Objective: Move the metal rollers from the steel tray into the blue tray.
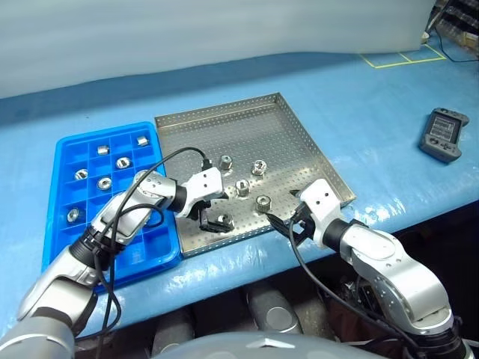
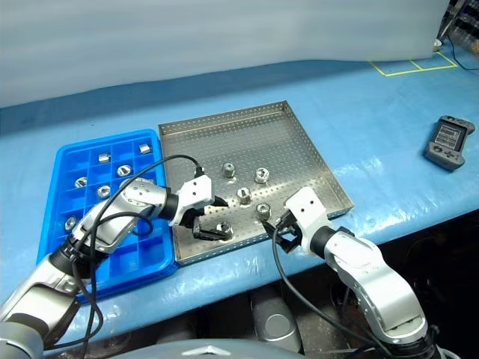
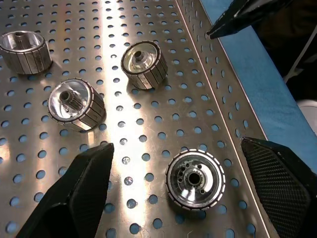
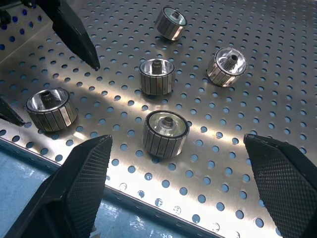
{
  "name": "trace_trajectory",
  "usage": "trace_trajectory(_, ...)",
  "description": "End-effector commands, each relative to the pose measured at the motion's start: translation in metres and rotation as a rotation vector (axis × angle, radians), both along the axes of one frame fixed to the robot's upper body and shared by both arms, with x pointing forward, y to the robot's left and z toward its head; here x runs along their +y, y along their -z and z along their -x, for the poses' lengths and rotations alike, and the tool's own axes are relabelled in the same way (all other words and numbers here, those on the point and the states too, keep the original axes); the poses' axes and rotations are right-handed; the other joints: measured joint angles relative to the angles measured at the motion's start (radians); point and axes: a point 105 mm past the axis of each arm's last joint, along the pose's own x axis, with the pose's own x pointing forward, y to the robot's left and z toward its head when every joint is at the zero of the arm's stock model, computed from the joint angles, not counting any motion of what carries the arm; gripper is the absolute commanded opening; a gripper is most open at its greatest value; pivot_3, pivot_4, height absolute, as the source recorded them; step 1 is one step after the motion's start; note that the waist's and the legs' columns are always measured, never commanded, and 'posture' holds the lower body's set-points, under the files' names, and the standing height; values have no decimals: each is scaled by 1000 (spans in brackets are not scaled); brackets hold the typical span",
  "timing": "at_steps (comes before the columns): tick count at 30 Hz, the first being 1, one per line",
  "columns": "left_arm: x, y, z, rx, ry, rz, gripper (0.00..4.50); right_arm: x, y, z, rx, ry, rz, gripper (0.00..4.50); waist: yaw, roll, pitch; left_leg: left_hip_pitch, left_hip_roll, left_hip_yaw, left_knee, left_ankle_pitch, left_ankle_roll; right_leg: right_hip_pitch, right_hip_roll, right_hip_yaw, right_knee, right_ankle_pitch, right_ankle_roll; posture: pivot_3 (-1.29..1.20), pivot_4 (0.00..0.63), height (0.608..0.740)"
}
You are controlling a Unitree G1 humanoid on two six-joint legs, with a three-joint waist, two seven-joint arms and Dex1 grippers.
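Several metal rollers lie in the near half of the steel tray, among them one roller near the front rim. My left gripper reaches in from the blue tray's side. It is open, and its fingers straddle a roller by the front rim without touching it. My right gripper hovers open over the tray's front edge, and a roller stands just ahead of its fingers. The blue tray lies left of the steel tray and holds several rollers, such as one, in its far compartments.
Both trays rest on a blue-covered table close to its front edge. A dark handheld controller lies at the right. Yellow tape marks show at the back right. The far half of the steel tray holds no rollers.
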Motion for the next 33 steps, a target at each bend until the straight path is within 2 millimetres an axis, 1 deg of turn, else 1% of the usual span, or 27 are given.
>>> trace_trajectory(1, 0, 1, -1, -20, 30, -38, 4460, 6, -15, 0, -70, -18, -17, 4500, -1, 0, 0, 0, 0, 0, 0, 0, 0, 0, 0, 0, 0, 0, 0, -303, 150, 740)
trace_trajectory(5, -2, 4, 2, -9, 54, -58, 4460, 8, -16, -1, -80, -16, -28, 4500, -1, 0, 0, 0, 0, 0, 0, 0, 0, 0, 0, 0, 0, 0, 0, -301, 150, 740)
trace_trajectory(7, -3, 6, 4, -6, 74, -67, 4100, 9, -17, -1, -82, -20, -29, 4500, -1, 0, 0, 0, 0, 0, -1, 0, 0, 0, 0, 0, 0, 0, 0, -303, 150, 740)
trace_trajectory(9, -6, 6, 5, -2, 86, -55, 3593, 10, -17, -2, -87, -20, -31, 4500, -1, 0, 0, 0, 0, 0, -1, 0, 0, 0, 0, 0, 0, 0, 0, -302, 150, 740)
trace_trajectory(13, -9, 3, 7, -2, 89, -32, 2191, 10, -18, -2, -92, -14, -33, 4500, 0, 0, 0, 0, 0, 0, -1, 0, 0, 0, 0, 0, 0, 0, 0, -298, 150, 740)
trace_trajectory(14, -10, 2, 7, -3, 88, -24, 1890, 10, -18, -3, -92, -15, -33, 4500, 0, 0, 0, 0, 0, 0, -1, 0, 0, 0, 0, 0, 0, 0, 0, -297, 150, 740)
trace_trajectory(15, -10, 1, 7, -4, 83, -12, 1684, 10, -18, -3, -92, -17, -33, 4500, 0, 0, 0, 0, 0, 0, -1, 0, 0, 0, 0, 0, 0, 0, 0, -294, 150, 740)
trace_trajectory(18, -11, -5, 5, -16, 46, 32, 1683, 11, -18, -3, -92, -21, -32, 4500, 0, 0, 0, 0, 0, 0, -1, 0, 0, 0, 0, 0, 0, 0, 0, -287, 150, 740)
trace_trajectory(21, -8, -27, -12, -85, -120, 179, 1683, 14, -19, -4, -90, -41, -31, 4500, 3, 0, 0, 0, 0, 0, -1, 0, 0, 0, 0, 0, 0, 0, 0, -271, 150, 740)
trace_trajectory(24, 1, -48, -28, -173, -319, 312, 1683, 17, -21, -5, -93, -65, -31, 4500, 10, 0, 0, 0, 0, 0, -1, 0, 0, 0, 0, 0, 0, 0, 0, -248, 150, 740)
trace_trajectory(25, 4, -52, -31, -191, -366, 336, 1683, 18, -21, -5, -94, -70, -31, 4500, 12, 0, 0, 0, 0, -1, -1, 0, 0, 0, 0, 0, 0, 0, 0, -248, 150, 740)
trace_trajectory(27, 21, -68, -38, -292, -534, 403, 1683, 24, -24, -6, -101, -105, -34, 4500, 14, 0, 0, 0, 0, -1, -1, 0, 0, 0, 0, 0, 0, 0, 0, -220, 150, 740)
trace_trajectory(29, 41, -80, -40, -376, -703, 459, 1683, 31, -27, -7, -111, -152, -39, 4500, 17, 0, 0, 0, 0, 0, -1, 0, 0, 0, 0, 0, 0, 0, 1, -188, 150, 740)
trace_trajectory(31, 63, -83, -37, -443, -849, 459, 1683, 39, -29, -8, -117, -200, -46, 4500, 23, 0, 0, 0, 0, -1, -1, 0, 0, 0, 0, 0, 0, 0, 1, -166, 150, 740)
trace_trajectory(32, 70, -84, -36, -465, -897, 454, 1683, 42, -29, -8, -118, -216, -47, 4500, 30, 0, 0, 1, 0, -1, -1, 0, 0, 0, 0, 0, 1, 0, 1, -155, 150, 740)
trace_trajectory(33, 81, -84, -31, -481, -980, 457, 1683, 46, -30, -8, -119, -246, -45, 4500, 40, 0, 0, 1, 0, -1, -1, 0, 0, 0, 0, 0, 1, 0, 1, -138, 150, 740)
